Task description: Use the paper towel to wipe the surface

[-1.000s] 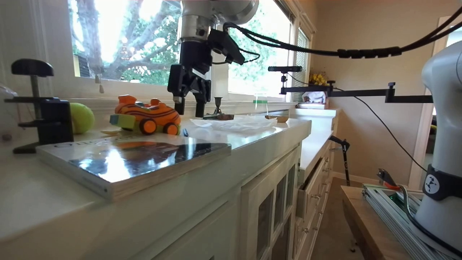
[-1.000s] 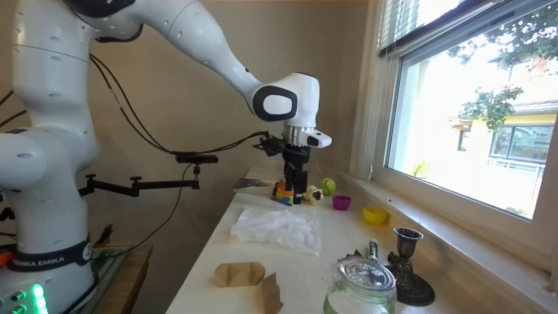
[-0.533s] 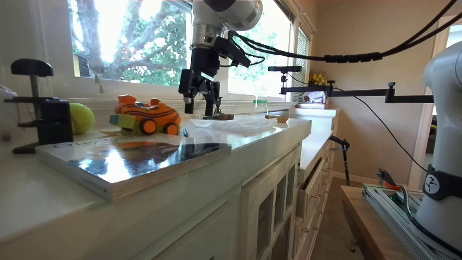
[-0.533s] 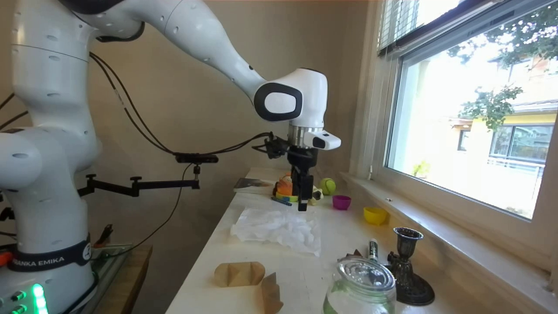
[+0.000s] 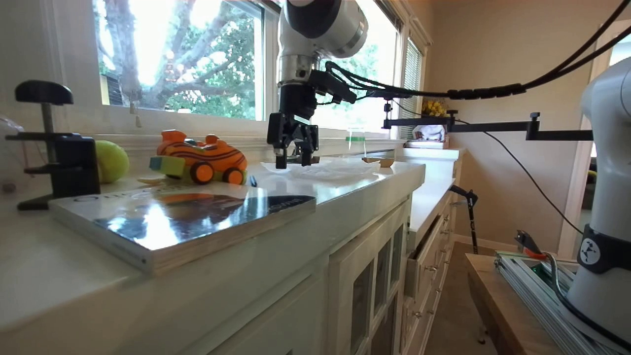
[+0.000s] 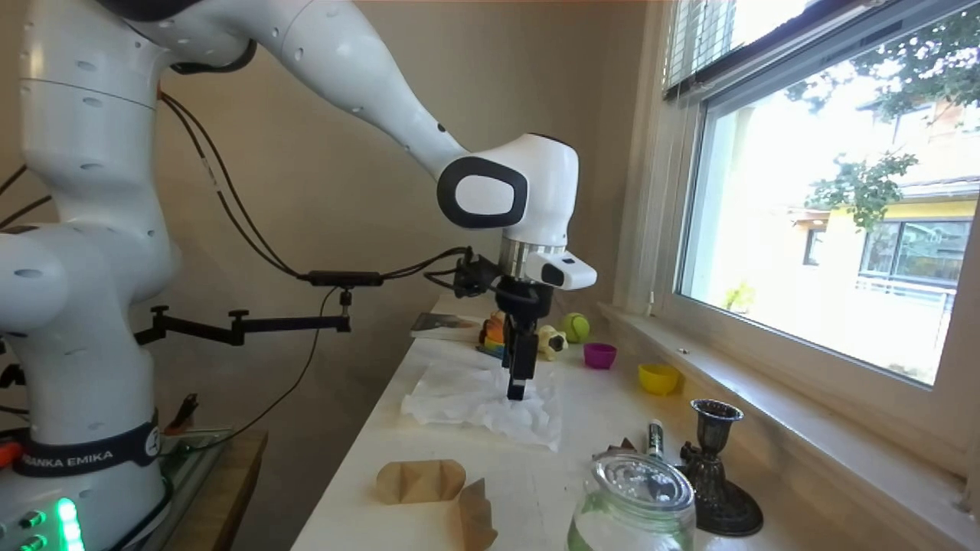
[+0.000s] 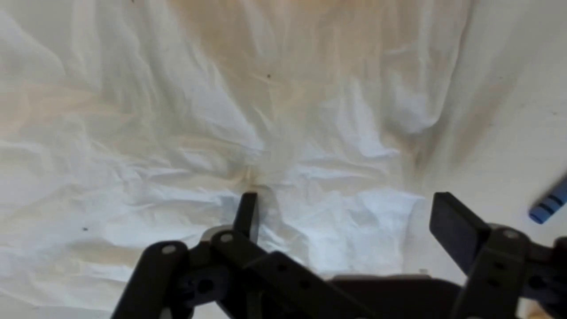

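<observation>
The white, crumpled paper towel (image 6: 459,402) lies spread on the white countertop (image 6: 528,490), and it also shows in an exterior view (image 5: 340,170). It fills most of the wrist view (image 7: 133,177). My gripper (image 7: 345,204) is open, fingers pointing down, with nothing held between them. In both exterior views the gripper (image 5: 294,161) (image 6: 516,394) is low over the towel. In the wrist view the left finger is over the towel and seems to touch it; the right finger is just past the towel's edge, over bare countertop.
A blue crayon (image 7: 549,204) lies beside the towel. An orange toy car (image 5: 202,160), book (image 5: 182,217) and tennis ball (image 5: 112,160) stand at one end. Purple (image 6: 599,355) and yellow (image 6: 659,379) cups, a candlestick (image 6: 712,474), glass jar (image 6: 635,509) and cardboard (image 6: 421,482) are nearby.
My gripper has moved away from the toy car and down onto the towel's area, staying open. The towel's outline has shifted very slightly.
</observation>
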Controlling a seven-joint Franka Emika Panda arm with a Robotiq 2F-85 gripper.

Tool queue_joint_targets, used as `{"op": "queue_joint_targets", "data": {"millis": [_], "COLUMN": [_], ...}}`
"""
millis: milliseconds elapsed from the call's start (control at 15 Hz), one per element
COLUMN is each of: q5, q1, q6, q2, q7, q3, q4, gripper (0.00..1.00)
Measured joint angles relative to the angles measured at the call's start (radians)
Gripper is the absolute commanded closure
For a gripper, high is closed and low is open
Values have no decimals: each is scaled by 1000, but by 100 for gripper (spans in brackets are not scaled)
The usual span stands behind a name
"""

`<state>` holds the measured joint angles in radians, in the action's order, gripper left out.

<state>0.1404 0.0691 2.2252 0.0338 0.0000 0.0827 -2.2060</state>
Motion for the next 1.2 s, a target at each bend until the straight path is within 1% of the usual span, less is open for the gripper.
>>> {"op": "queue_joint_targets", "data": {"millis": [67, 133, 200, 267, 533, 600, 667, 867, 1000, 1133, 1200], "q5": [-1, -2, -4, -6, -19, -21, -21, -22, -22, -22, -22], "q1": [1, 1, 1, 1, -2, -3, -5, -8, -9, -12, -13], "q6": [-1, -1, -1, -1, -1, -1, -1, -1, -1, -1, -1], "q2": [0, 0, -1, -1, -3, -3, -4, -10, -12, -15, -19], "q7": [0, 0, 0, 0, 2, 2, 2, 4, 9, 17, 22], "q3": [1, 1, 0, -1, -5, -6, -7, -11, -15, -22, -26], "q4": [-4, -4, -4, -4, -1, -1, -1, 0, 6, 18, 25], "gripper": [0, 25, 28, 34, 64, 69, 78, 97, 100, 100, 98]}}
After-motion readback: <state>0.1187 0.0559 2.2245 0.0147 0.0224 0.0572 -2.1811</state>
